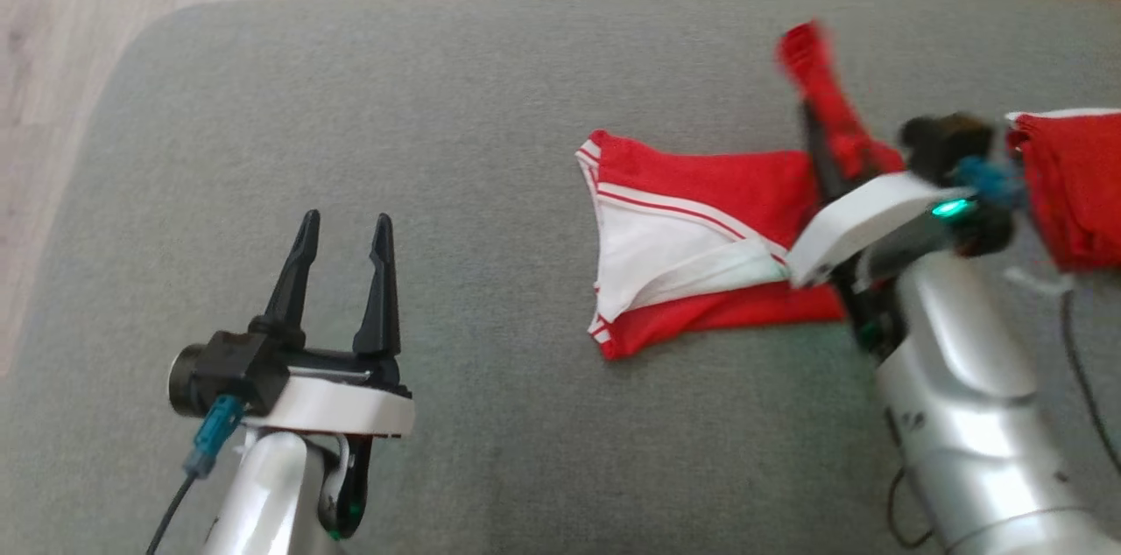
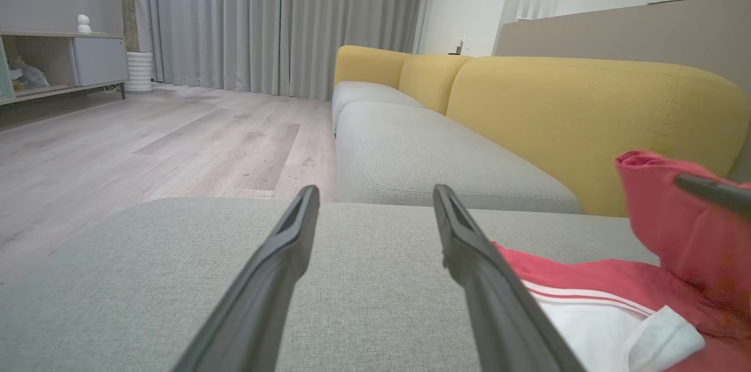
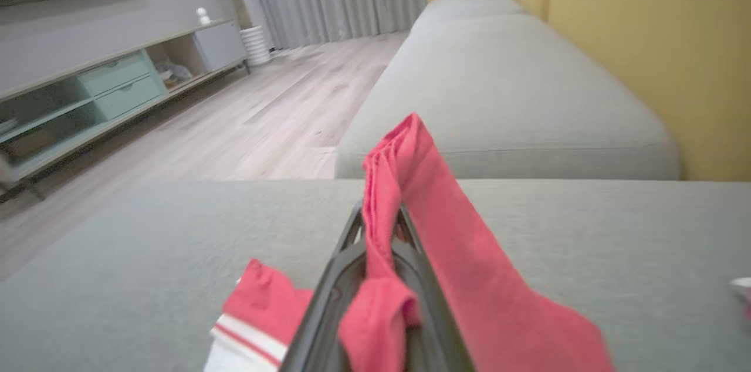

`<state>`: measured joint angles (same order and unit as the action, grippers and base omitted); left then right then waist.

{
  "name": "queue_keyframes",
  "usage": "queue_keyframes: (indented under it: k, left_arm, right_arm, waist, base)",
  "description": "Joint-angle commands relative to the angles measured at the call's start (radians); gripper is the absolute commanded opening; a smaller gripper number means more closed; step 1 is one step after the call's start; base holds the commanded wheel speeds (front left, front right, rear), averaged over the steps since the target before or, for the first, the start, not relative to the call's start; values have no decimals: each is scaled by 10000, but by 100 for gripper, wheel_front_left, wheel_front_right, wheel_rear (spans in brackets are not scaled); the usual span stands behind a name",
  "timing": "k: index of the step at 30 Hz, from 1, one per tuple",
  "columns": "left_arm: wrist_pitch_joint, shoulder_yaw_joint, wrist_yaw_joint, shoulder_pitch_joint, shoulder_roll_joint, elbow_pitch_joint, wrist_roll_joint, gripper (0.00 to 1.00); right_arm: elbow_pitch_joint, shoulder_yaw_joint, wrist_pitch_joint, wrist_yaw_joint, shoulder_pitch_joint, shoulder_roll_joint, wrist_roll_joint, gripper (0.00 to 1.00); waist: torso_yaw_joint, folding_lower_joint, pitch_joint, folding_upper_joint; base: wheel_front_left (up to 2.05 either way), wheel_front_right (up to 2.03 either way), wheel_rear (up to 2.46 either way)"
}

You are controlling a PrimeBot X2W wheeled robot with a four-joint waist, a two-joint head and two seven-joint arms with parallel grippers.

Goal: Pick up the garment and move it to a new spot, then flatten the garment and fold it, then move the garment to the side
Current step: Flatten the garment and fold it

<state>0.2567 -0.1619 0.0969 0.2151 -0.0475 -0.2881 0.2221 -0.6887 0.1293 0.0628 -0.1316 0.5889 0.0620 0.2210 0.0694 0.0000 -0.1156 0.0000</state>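
The right gripper (image 1: 810, 113) is clamped on the red fabric garment with a white panel and red-and-white striped trim (image 1: 701, 187). Its 2 dark fingers are together with a bunched red fold pinched between them, and the fold stands up past the tips in the right wrist view (image 3: 378, 213). From that pinch the cloth drops away below the fingers and to their left, where most of the garment lies on the grey fabric sofa cushion (image 1: 438, 100).

The garment's long axis runs crosswise to both grippers' fingers. The striped, white-panelled end is the end farther from the right gripper and points toward the left gripper (image 1: 346, 222). That gripper hangs empty with its fingers wide apart, and bare cushion lies between it and the cloth. The garment lies to its right and a little ahead, so in the left wrist view (image 2: 375, 193) it lies beyond the right-hand finger (image 2: 587, 284).

The right arm is the nearer one, since it already has the cloth. The left would need to reach rightward for the striped end.

The garment looks fairly neat and partly doubled over, with the white panel showing in a wedge between red layers. It is not fully folded yet.

More red cloth with a pale edge (image 1: 1073, 187) lies just right of the right wrist. I cannot tell whether it belongs to the same garment.
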Motion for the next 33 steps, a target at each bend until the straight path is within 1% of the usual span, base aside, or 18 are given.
queue_keyframes:
  k: [1,6,13,14,15,18,21,22,24,25,28,30,33]
  left_arm:
    - [51,210,-27,177,-30,270,92,100]
    - [51,-47,-104,279,-29,207,229,100]
    - [51,-289,-293,331,-29,241,467,100]
    - [51,-308,-303,322,-29,228,470,100]
    - [51,-322,-309,316,-29,210,471,100]
    - [51,-269,-315,321,-28,158,440,100]
    - [51,-126,-293,336,-28,149,367,100]
    - [51,-58,-274,326,-28,179,350,100]
    - [51,-1,-272,293,-28,228,341,100]
    - [51,-1,-272,293,-28,228,341,100]
    - [51,74,-266,223,-28,296,320,100]
    - [51,139,-267,166,-28,338,296,100]
    - [51,256,-265,68,-28,406,255,100]
  right_arm:
    - [381,773,4,9,82,-116,435,0]
    - [323,2480,4,9,-118,-116,1415,0]
    - [-256,3819,119,9,-286,-117,1910,0]
    - [-332,4010,130,9,-306,-117,1915,48]
    - [-391,4142,113,9,-344,-117,2030,100]
    - [-400,4359,339,9,-289,-117,2238,100]
    - [-438,4320,632,9,-101,-117,2357,100]
    - [-559,4040,959,9,94,-117,2155,100]
    - [-727,3618,1280,9,258,-117,1807,100]
    - [-727,3618,1280,9,258,-117,1807,100]
    - [-883,2741,1658,9,418,-118,1012,100]
    - [-839,1976,1828,9,418,-118,292,100]
    - [-378,751,1947,9,171,-117,-971,100]
  waist:
    - [224,0,-81,0]
    - [584,0,-196,0]
    - [893,0,-209,0]
    - [907,0,-201,0]
    - [914,0,-186,0]
    - [837,0,-145,0]
    - [656,0,-82,0]
    - [515,0,-23,0]
    - [351,0,46,0]
    - [351,0,46,0]
    - [98,0,135,0]
    - [-83,0,190,0]
    - [-357,0,233,0]
  base:
    - [0,0,0]
    - [0,0,0]
    - [0,0,0]
    - [0,0,0]
    - [0,0,0]
    - [0,0,0]
    - [0,0,0]
    - [0,0,0]
    - [0,0,0]
    - [0,0,0]
    - [0,0,0]
    - [0,0,0]
    - [0,0,0]
